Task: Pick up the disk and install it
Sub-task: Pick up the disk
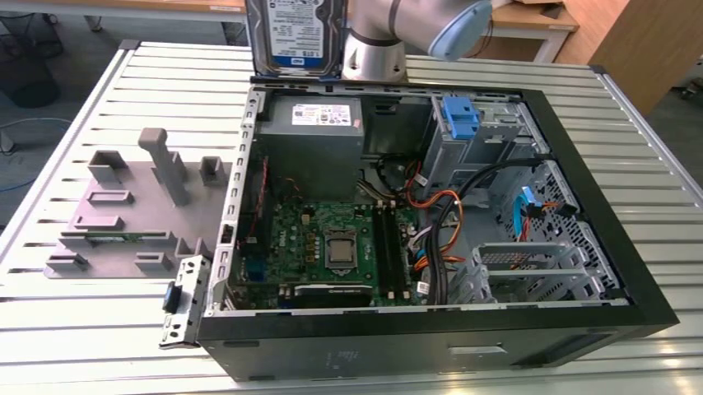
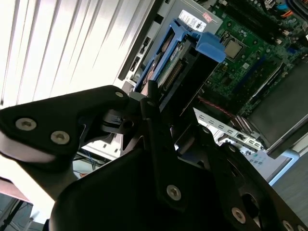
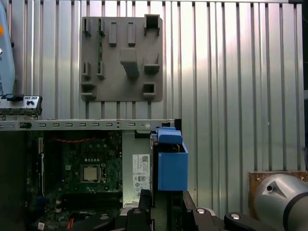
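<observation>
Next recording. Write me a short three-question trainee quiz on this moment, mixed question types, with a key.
1. True or false: the disk already sits in a bay of the computer case.
2. Multiple choice: the gripper is A) open and empty, B) shut on the disk, C) shut on a cable.
3. Fill in: the grey fixture plate lies on the slatted table, on the exterior view's ____ of the case.
Key: 1 false; 2 B; 3 left.

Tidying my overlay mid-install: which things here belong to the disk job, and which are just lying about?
Job: disk, held in the gripper; open computer case.
Lying about: grey fixture tray; power supply box inside the case; slatted table.
</observation>
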Motion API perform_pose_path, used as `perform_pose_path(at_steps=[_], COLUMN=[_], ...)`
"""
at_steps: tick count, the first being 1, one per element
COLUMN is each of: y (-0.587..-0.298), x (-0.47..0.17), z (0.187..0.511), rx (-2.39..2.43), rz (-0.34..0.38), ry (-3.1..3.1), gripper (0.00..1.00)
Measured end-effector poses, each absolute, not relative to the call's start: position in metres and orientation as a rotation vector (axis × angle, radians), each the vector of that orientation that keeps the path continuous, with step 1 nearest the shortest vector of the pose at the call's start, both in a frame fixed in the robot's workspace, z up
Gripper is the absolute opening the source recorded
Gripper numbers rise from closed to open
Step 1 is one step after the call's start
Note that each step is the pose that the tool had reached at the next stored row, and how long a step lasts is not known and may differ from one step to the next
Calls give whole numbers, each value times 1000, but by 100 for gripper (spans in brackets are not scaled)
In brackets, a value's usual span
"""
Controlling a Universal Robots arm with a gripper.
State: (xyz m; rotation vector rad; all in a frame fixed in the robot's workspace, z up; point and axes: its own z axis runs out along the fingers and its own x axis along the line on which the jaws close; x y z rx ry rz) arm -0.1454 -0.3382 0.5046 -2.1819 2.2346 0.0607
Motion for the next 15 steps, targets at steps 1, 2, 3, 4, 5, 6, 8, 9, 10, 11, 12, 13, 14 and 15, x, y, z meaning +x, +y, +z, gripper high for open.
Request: perform_pose_path(at_steps=[1, 2, 3, 4, 5, 6, 8, 9, 10, 11, 12, 13, 14, 15], y=[-338, -338, -338, -338, -338, -338, -338, -338, -338, -338, -338, -338, -338, -338], x=[-144, -143, -141, -140, -139, -137, -135, -133, -132, -131, -130, -128, -127, -126], z=[505, 505, 505, 505, 505, 505, 505, 505, 505, 505, 505, 505, 505, 505], rx=[-2182, -2182, -2182, -2182, -2182, -2182, -2182, -2182, -2182, -2182, -2182, -2182, -2182, -2182], rz=[61, 61, 61, 61, 61, 61, 61, 61, 61, 61, 61, 61, 61, 61], ry=[2235, 2235, 2235, 2235, 2235, 2235, 2235, 2235, 2235, 2235, 2235, 2235, 2235, 2235], gripper=[35, 35, 35, 35, 35, 35, 35, 35, 35, 35, 35, 35, 35, 35])
